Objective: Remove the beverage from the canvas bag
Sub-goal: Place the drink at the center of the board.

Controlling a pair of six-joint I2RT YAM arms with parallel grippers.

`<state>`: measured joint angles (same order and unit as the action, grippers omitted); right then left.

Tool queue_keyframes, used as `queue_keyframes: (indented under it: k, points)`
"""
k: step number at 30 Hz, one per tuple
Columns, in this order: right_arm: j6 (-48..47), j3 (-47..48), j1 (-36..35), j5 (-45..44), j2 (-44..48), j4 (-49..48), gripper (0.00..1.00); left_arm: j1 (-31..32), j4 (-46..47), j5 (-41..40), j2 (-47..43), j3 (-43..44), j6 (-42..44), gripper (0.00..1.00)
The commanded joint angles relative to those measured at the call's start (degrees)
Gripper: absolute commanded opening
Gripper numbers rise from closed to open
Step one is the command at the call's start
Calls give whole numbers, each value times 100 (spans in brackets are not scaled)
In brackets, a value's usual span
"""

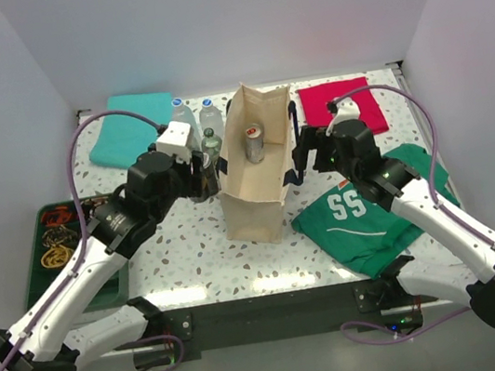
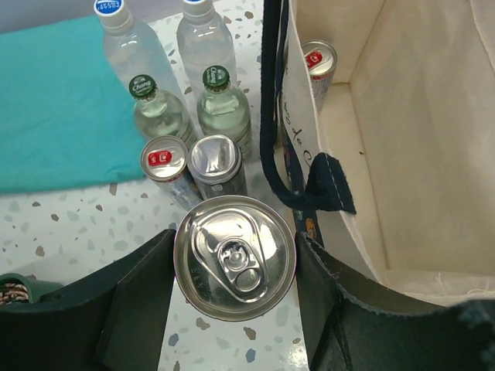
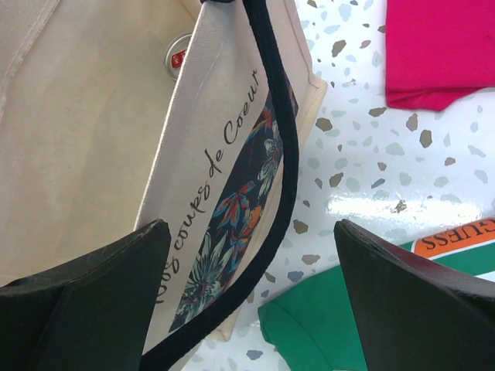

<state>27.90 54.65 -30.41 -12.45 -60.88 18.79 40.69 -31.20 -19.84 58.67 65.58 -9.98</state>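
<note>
The beige canvas bag (image 1: 259, 169) stands upright mid-table, its top open. One can (image 1: 254, 143) stands inside it, also seen in the left wrist view (image 2: 318, 60) and the right wrist view (image 3: 178, 54). My left gripper (image 1: 201, 176) is just left of the bag. In the left wrist view it (image 2: 236, 263) is shut on a silver can (image 2: 235, 256), both fingers against the can's sides. My right gripper (image 1: 305, 159) is open; in the right wrist view it (image 3: 251, 263) straddles the bag's right wall and navy handle (image 3: 282, 154).
Left of the bag stand two water bottles (image 2: 131, 39), two green-capped bottles (image 2: 220, 100) and two cans (image 2: 166, 162). A teal cloth (image 1: 130, 129) lies back left, a red cloth (image 1: 348, 104) back right, a green shirt (image 1: 374, 208) front right. A dark tray (image 1: 58, 239) sits far left.
</note>
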Motion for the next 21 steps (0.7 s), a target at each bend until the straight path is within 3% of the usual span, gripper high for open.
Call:
queue_keyframes:
  k: [1,10,21]
  points:
    - [84,265,-17,14,-2,-217,92,27,1317,-179,-365,-483,-110,0]
    - [66,256,-17,41,-73,-235,92,27,2487,-266,-225,-1503,-250,0]
    - [5,160,-8,-82,-64,-226,92,27,3347,-363,214,-1961,-338,0]
